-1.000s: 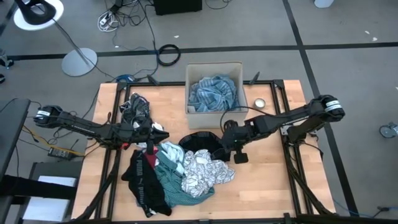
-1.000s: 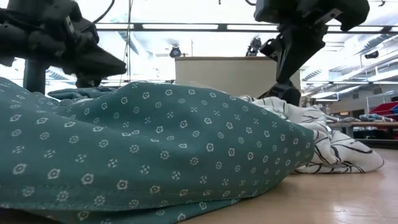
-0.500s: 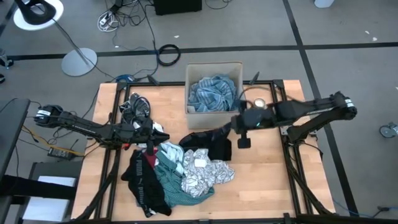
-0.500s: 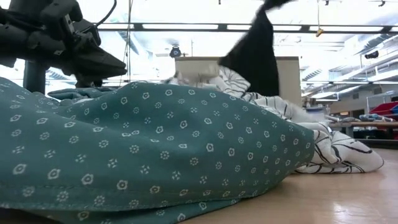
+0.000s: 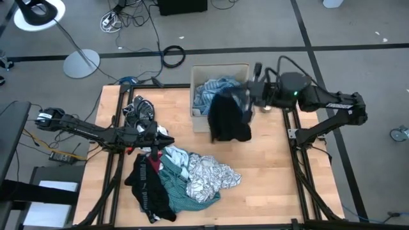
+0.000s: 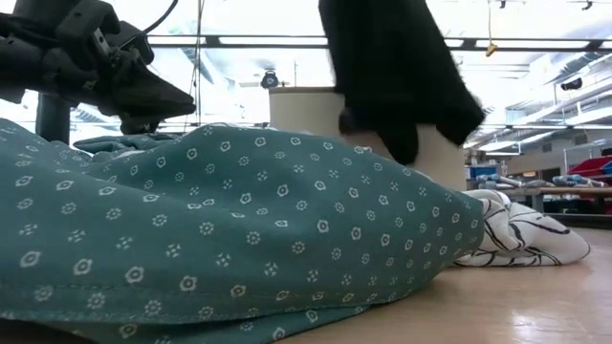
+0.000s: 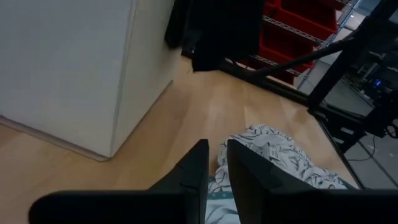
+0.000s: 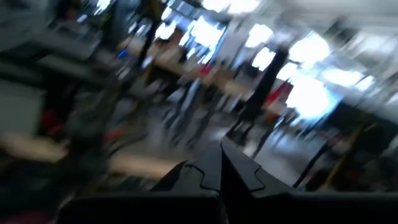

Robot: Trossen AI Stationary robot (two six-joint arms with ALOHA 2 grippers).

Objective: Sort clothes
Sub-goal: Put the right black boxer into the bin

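1. Clothes [image 5: 185,179], in the high view, lie heaped toward the table's [image 5: 275,179] front edge. One black garment [image 5: 229,118] hangs from the right gripper [image 5: 250,102], raised beside the cardboard box [image 5: 220,70] at the back edge. That box already holds a light blue shirt [image 5: 214,92]. The right jaws are closed on the black cloth. The hanging cloth straddles the box's front wall, so if released here it could drape over the rim or slide down outside onto the table.

2. The low view shows the black garment [image 6: 397,72] dangling in front of the box [image 6: 306,105], with its hem below the rim. If it is carried across at this height, the hem could snag the wall and shove or tip the box. The teal shirt [image 6: 220,229] fills the foreground, and the patterned piece [image 6: 521,229] lies beyond it.

3. In the left wrist view, the left gripper [image 7: 216,163] hovers over the heap's back left part, pointing toward the patterned piece [image 7: 273,149], clear of the box wall [image 7: 68,68]. Its jaws stand slightly apart, and I cannot tell whether they hold anything. A low sweep here could drag several garments at once.

4. The right wrist view is smeared, probably by fast motion. The grip may be on a thin fold, and a quick swing could shake the cloth loose.
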